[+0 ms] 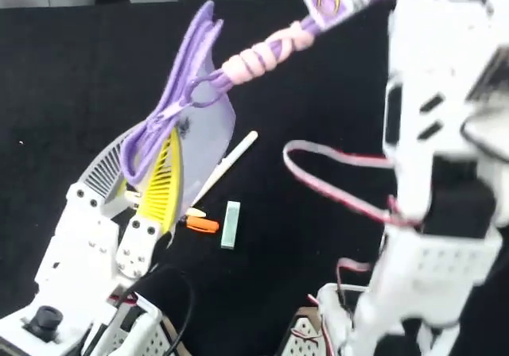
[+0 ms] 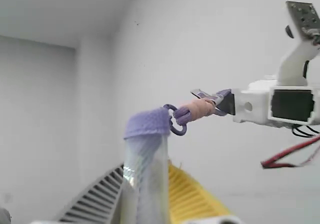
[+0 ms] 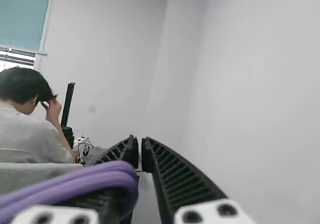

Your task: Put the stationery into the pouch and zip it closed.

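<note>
My left gripper (image 1: 151, 153) is shut on the translucent pouch (image 1: 203, 133) with purple trim and holds it up above the table; its grey and yellow fingers (image 2: 192, 196) flank the pouch (image 2: 145, 154). A purple ring (image 2: 176, 121) at the pouch's top joins a pink-wrapped purple pull cord (image 1: 262, 54). My right gripper (image 2: 220, 103) is shut on that cord. In the right wrist view the black fingertips of my right gripper (image 3: 139, 146) are pressed together beside the purple strap (image 3: 65, 184). A white pen (image 1: 227, 165), an orange piece (image 1: 203, 224) and a green eraser (image 1: 231, 224) lie on the table.
The black table (image 1: 318, 118) stretches behind the pouch. The right arm's white body (image 1: 437, 173) fills the right side, with red-and-white cables (image 1: 334, 185) looping out toward the middle. The left arm's base (image 1: 71, 292) is at the lower left.
</note>
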